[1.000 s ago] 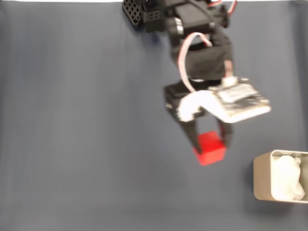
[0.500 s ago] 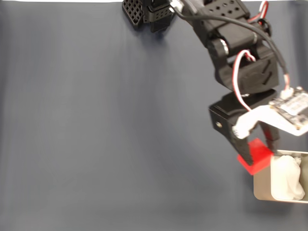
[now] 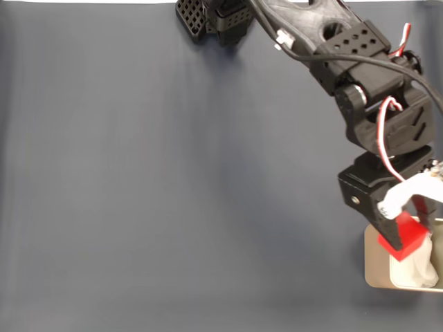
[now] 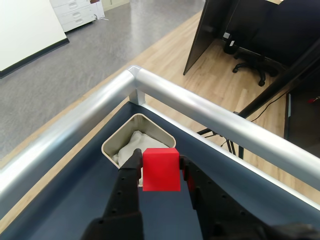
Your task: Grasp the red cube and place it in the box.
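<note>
A black robot arm (image 3: 360,83) reaches across a dark blue desk (image 3: 138,194), its tool (image 3: 408,232) pinching the red cube (image 3: 407,238) between two black fingers (image 4: 127,187) and holding it over the near edge of the box (image 3: 374,266) at the desk's lower right corner in the fixed view. The cube is off the desk and carried, seen from above overlapping the box's left wall and white lining (image 3: 415,270); how high it hangs over the lining cannot be told. In the wrist view the cube (image 4: 160,169) sits square between the fingers, with the beige box (image 4: 112,145) just beyond it, tucked into the corner of the silver metal rail (image 4: 210,112) that frames the desk.

The grasp and the carry look done. What is left, by the look of it, is a little more travel toward the middle of the box, then the release.

Nothing lies on the desk between tool and box. The box wall under the cube and the rail close behind are the only things near enough to catch. Beyond the rail: wooden floor, grey carpet, an office chair (image 4: 250,67) and dark desk panels (image 4: 210,35).
</note>
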### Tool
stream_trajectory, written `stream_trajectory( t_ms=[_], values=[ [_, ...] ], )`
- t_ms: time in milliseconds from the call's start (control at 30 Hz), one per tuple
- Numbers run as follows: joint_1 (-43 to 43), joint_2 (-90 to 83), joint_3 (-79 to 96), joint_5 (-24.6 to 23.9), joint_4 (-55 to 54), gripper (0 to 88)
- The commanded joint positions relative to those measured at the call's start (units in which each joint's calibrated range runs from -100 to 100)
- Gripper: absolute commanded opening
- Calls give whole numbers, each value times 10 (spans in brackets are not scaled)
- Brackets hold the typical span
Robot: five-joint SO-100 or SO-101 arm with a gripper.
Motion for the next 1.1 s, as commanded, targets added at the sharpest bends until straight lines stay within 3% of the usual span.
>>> stream_trajectory(
  t_ms=[0,1067],
  values=[
    [-12,12,-57,-4,-14,88],
    [-32,130,-165,-2,-38,95]
  ],
)
